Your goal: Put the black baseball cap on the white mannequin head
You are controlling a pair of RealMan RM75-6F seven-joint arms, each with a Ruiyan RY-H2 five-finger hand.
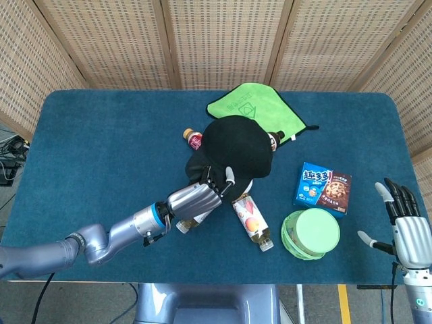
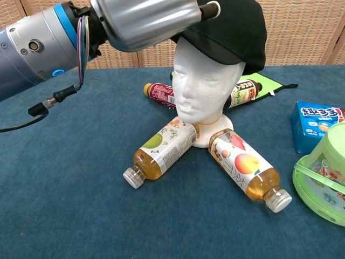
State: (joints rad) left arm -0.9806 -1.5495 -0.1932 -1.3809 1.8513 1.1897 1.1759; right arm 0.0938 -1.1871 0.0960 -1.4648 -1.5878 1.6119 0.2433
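Above mannequin head [image 2: 202, 81]: my left robot hand [image 1: 196, 198] clamped on brim of black baseball cap [image 1: 235, 147], cap crown sitting on head, tilted back. Risk: letting go early, cap slides off rear. Risk: pushing down hard, head tips onto bottles [image 2: 161, 148] against its base. Far right of head, my right robot hand [image 1: 407, 226] spread, holding nothing, over worktop [image 1: 101, 148] edge.

A robot test lab, it seems. A desk [image 1: 101, 135] under blue felt stands before woven screens [image 1: 223, 40]. Loose cables [image 1: 10, 158] lie on the floor.
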